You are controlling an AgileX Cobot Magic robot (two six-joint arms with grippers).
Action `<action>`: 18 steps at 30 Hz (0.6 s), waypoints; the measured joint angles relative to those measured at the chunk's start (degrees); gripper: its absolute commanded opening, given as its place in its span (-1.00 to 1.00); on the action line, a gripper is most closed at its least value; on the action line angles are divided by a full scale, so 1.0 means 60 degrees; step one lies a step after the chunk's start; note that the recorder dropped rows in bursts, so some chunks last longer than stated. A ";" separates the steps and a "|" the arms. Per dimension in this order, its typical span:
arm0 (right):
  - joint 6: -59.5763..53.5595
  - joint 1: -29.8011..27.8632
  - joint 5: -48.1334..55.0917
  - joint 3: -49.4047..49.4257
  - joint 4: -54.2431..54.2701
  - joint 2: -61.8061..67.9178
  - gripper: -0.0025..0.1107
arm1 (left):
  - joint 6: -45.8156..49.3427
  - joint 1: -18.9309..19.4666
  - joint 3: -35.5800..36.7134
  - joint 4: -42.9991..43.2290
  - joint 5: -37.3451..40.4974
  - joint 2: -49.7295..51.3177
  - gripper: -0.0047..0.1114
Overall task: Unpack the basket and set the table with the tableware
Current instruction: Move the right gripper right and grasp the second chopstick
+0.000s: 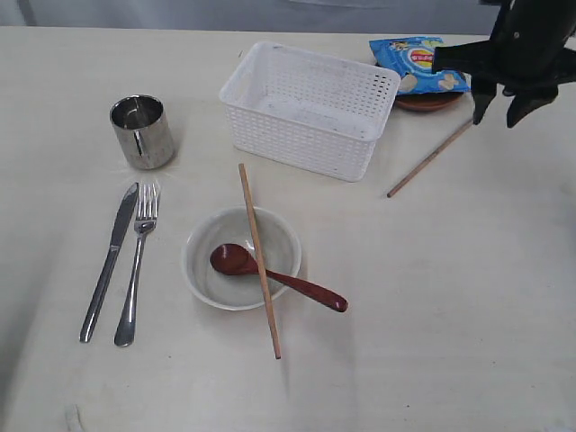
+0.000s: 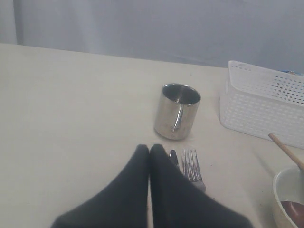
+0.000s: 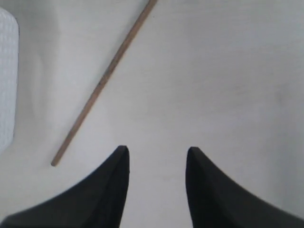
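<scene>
The right hand (image 3: 156, 151) hovers spread and empty near the stray chopstick (image 3: 102, 83): light, stiff, thin, probably rolling easily on the tabletop (image 3: 228, 95), best pinched mid-length. The left hand (image 2: 149, 148) is closed, empty.

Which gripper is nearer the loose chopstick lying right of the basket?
Right. The right gripper hovers open right beside that chopstick; the left gripper sits shut by the knife and fork, on the basket's other side.
</scene>
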 measured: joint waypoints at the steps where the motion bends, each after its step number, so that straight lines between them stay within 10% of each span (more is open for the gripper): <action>1: 0.0000 -0.0130 -0.0243 0.0000 0.0299 0.0199 -0.28 | 0.0000 0.0000 0.0000 0.0000 0.0000 0.0000 -0.92; 18: 0.0854 -0.0270 -0.2618 -0.0257 0.1120 0.2691 -0.28 | 0.0000 0.0000 0.0000 0.0000 0.0000 0.0000 -0.92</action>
